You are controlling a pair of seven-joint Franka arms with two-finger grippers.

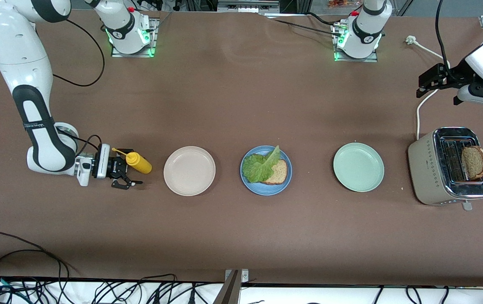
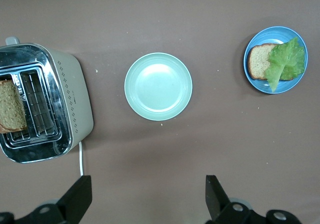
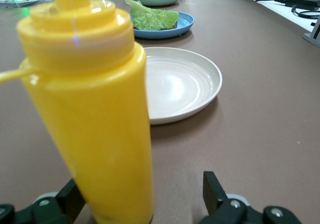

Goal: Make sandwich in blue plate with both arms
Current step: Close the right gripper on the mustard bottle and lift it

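A half-built sandwich sits in the blue plate (image 1: 266, 170) at the middle of the table: one bread slice (image 1: 278, 172) lies flat, a crinkled lettuce leaf (image 1: 260, 165) draped over it, its long axis slanting with the pointed tip aimed toward the robots' bases. The beige-white plate (image 1: 189, 170) toward the right arm's end and the mint-green plate (image 1: 358, 166) toward the left arm's end hold nothing. A second bread slice (image 1: 474, 161) stands in a slot of the toaster (image 1: 447, 166). The right gripper (image 1: 128, 171), jaws wide, sits low at an upright yellow squeeze bottle (image 1: 138, 163) that stands between its fingers (image 3: 213, 191), ungripped. The left gripper (image 1: 429, 81) hangs over the table near the toaster, jaws wide, holding nothing.
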